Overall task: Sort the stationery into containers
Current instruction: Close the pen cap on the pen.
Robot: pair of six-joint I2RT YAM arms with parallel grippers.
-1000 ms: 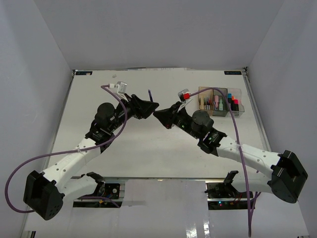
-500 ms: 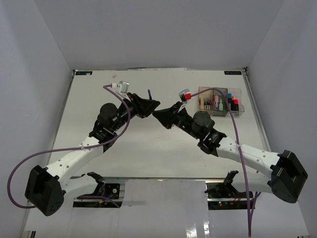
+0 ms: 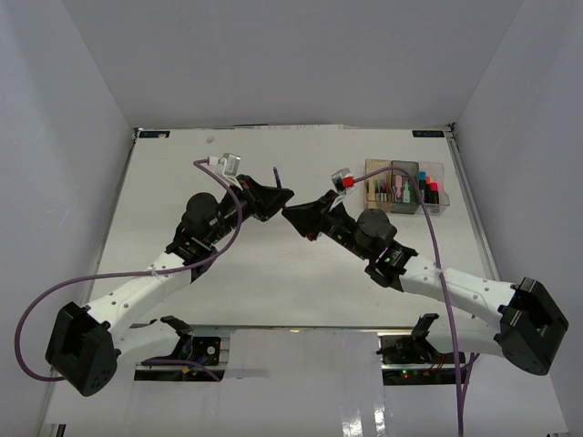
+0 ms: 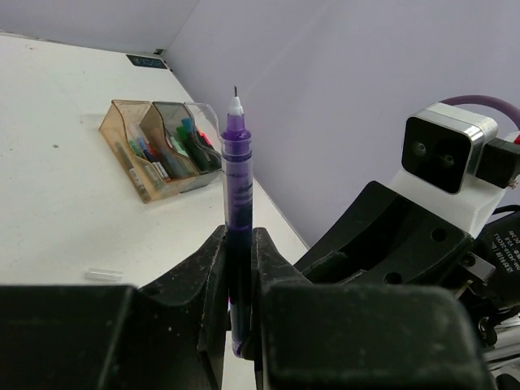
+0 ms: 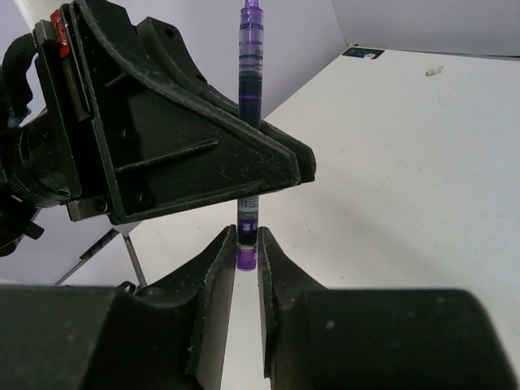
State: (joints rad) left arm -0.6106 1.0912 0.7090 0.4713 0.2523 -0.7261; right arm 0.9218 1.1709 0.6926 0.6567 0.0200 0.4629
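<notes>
A purple pen [image 4: 237, 179] stands upright between both grippers over the middle of the table, its bare tip up. My left gripper [image 4: 237, 237] is shut on its lower barrel. My right gripper [image 5: 246, 241] meets it nose to nose. The right jaws flank the pen's bottom end [image 5: 247, 253] with thin slits of light on each side. From above, the pen [image 3: 276, 172] pokes out past the left gripper [image 3: 283, 195] and right gripper [image 3: 290, 213]. The amber [image 3: 376, 188], smoky grey [image 3: 402, 175] and clear [image 3: 434, 173] containers hold stationery at the far right.
A small clear cap [image 4: 103, 275] lies on the white table [image 3: 273, 273] near the left gripper. Another tiny pale item [image 5: 435, 71] lies near the far edge. White walls enclose the table on three sides. The containers [image 4: 158, 146] stand close to the right wall.
My left gripper has closed onto the purple pen. The right jaws have eased a little off the pen's end. Both arms have barely shifted.
</notes>
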